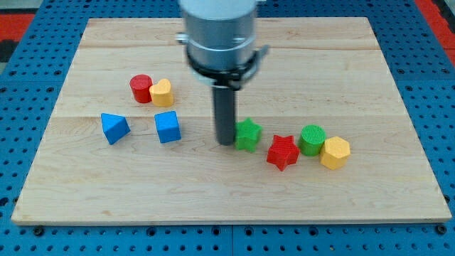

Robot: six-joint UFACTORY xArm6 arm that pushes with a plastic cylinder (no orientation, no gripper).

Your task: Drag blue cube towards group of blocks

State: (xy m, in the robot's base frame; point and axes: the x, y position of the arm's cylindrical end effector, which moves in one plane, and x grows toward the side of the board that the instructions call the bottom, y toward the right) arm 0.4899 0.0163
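The blue cube (168, 127) lies left of the board's middle. My tip (225, 141) rests on the board to the cube's right, close against the left side of a green star block (248, 134). To the right of the star lie a red star block (282, 152), a green cylinder (312, 139) and a yellow hexagonal block (335, 152), forming a row. A gap separates my tip from the blue cube.
A blue triangular block (114, 128) lies left of the cube. A red cylinder (141, 88) and a yellow block (162, 92) touch each other above it. The wooden board (227, 199) sits on a blue pegboard surface. The arm's grey body (219, 32) hangs over the board's top middle.
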